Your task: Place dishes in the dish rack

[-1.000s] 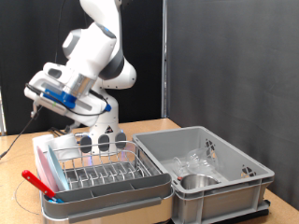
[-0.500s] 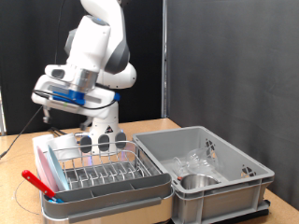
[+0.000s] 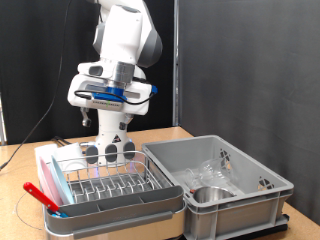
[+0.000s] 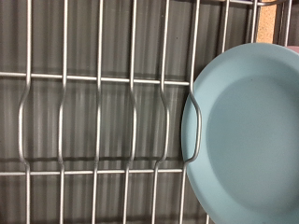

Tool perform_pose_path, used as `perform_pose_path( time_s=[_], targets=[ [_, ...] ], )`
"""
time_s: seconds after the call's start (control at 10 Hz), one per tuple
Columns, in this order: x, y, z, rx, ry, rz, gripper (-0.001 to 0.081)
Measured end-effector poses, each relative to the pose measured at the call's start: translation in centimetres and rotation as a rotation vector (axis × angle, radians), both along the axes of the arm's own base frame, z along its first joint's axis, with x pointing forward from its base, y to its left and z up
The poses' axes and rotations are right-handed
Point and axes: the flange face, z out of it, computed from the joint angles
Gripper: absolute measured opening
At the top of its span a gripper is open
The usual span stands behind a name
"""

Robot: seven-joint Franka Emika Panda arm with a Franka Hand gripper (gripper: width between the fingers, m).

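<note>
The dish rack (image 3: pixel 120 186), silver wire in a grey tray, sits at the lower left of the exterior view. My gripper (image 3: pixel 108 108) hangs high above the rack's rear, and nothing shows between its fingers. In the wrist view, no fingers appear. That view looks straight down on the rack's wires (image 4: pixel 98 112) with a light blue plate (image 4: pixel 248 131) leaning beside and partly beneath them. A steel bowl (image 3: pixel 208 193) and clear glass pieces (image 3: pixel 216 170) lie in the grey crate.
The large grey crate (image 3: pixel 240 205) stands right of the rack. A grey utensil holder (image 3: pixel 108 150) is at the rack's front. A red-handled tool (image 3: pixel 40 194) lies on the rack's left edge. A black curtain is behind.
The arm has swung from the exterior view's left toward the right and now sits centred above the back of the rack. The objects have not moved.
</note>
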Motion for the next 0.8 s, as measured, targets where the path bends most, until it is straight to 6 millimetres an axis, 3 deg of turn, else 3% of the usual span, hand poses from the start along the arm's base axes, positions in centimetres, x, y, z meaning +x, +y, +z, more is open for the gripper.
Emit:
perform_pose_path(
  time_s=[0.3,0.8],
  targets=[
    [0.4,1.0,0.2,0.109,-0.01,0.09,0.0811],
    [3.2,8.4,3.8,0.198,-0.065,0.414,0.0811]
  ],
)
